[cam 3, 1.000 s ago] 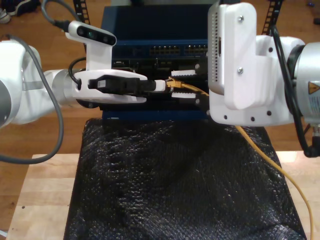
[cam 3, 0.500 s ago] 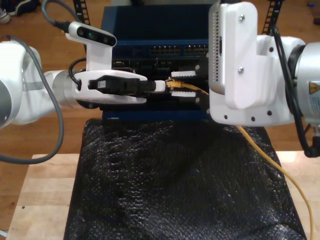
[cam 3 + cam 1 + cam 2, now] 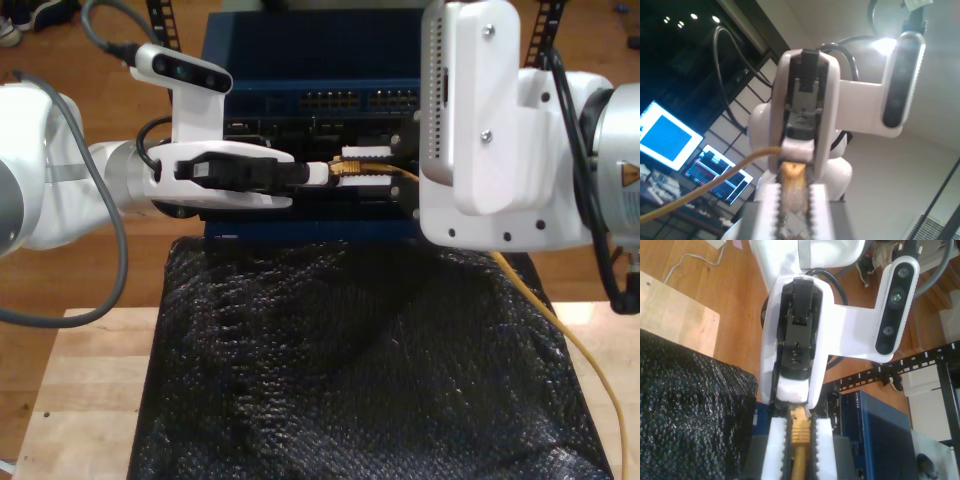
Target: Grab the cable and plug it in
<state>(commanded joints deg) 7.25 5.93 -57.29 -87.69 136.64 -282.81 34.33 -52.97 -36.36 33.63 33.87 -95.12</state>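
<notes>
Holding the cable (image 3: 352,168) by its plug end, both grippers meet over it before the blue rack (image 3: 300,60); the rest trails toward the exterior view's right. My second gripper (image 3: 800,432) clamps the plug. My first gripper (image 3: 792,200) grips it too. Keep it level.

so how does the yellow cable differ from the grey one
The cable is thin and yellow-orange; the grey cable is thicker. The cable trails down toward the exterior view's lower right; the grey cable loops round the arm at that view's left. Both curve loosely.
</notes>
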